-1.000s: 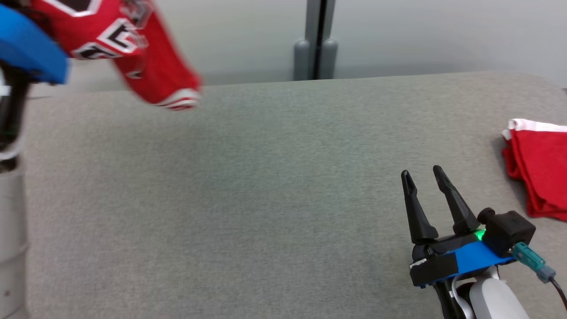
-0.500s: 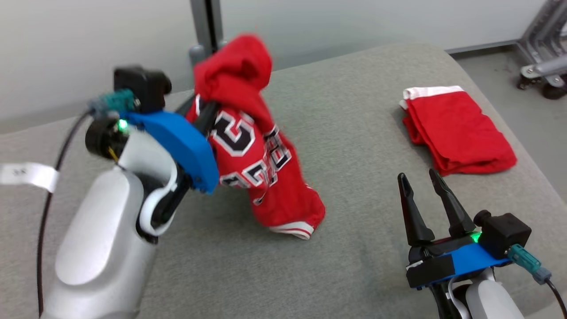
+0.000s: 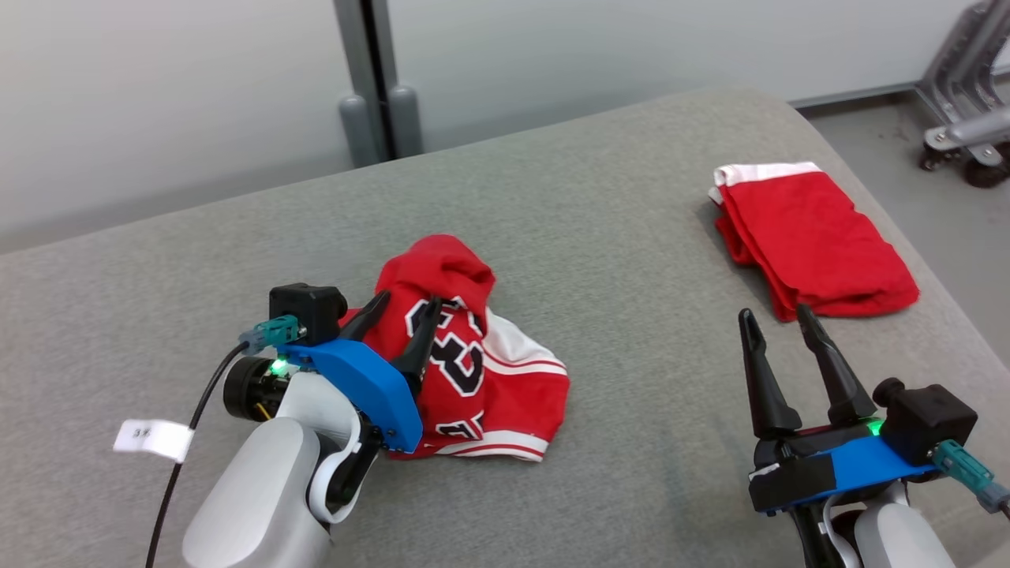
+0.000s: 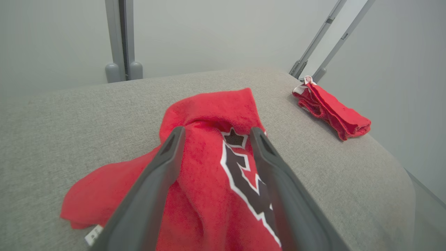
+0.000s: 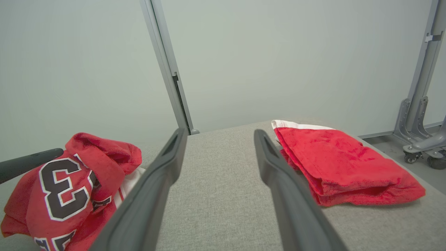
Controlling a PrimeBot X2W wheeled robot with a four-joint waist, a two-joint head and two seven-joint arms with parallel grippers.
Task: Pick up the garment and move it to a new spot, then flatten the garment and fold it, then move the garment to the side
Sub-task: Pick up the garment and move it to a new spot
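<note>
Red basketball jersey with black-and-white numbers (image 3: 513, 386) is down. Half a second ago it dangled off my left claw (image 3: 409, 300); now it's a crumpled heap on the grey fabric counter (image 3: 631, 457), left of centre. Left claw has spread and straddles the cloth, no pinch. Right claw (image 3: 775, 312) is spread too, empty. Relocation looks done; flattening's next, I reckon.

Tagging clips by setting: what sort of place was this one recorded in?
Probably a robotics lab or test bay, not a home: a grey fabric-covered table, a bare pale wall with a metal post, and a wheeled metal frame on the plain floor.
</note>
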